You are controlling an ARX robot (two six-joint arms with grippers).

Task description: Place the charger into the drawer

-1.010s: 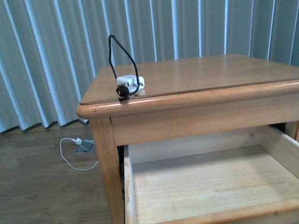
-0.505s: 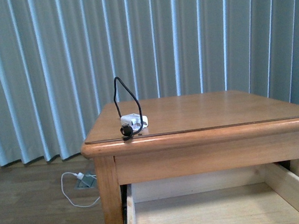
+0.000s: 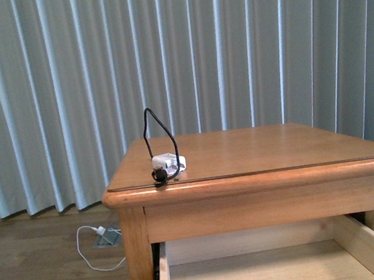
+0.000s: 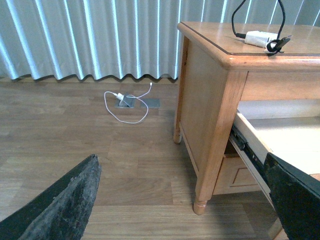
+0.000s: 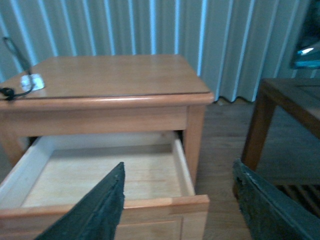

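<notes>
The charger [image 3: 167,162], a small white block with a black cable arching in a tall loop, lies near the front left corner of the nightstand top; it also shows in the left wrist view [image 4: 260,38] and the right wrist view [image 5: 31,81]. The drawer [image 3: 269,266] below stands pulled open, pale wood inside, with nothing in it [image 5: 107,172]. My left gripper [image 4: 182,200] is open, low beside the nightstand's left side above the floor. My right gripper [image 5: 180,200] is open, in front of the drawer's right front corner. Neither arm shows in the front view.
The nightstand top [image 3: 262,148] bears only the charger. A white plug with white cable [image 4: 125,102] lies on the wood floor by the curtain. A dark wooden table [image 5: 290,110] stands right of the nightstand. Pleated curtains [image 3: 67,93] hang behind.
The front view has tilted upward: the nightstand sits lower in frame and less of the drawer shows. The dark gripper tip at the lower right has left the view. The charger has not moved.
</notes>
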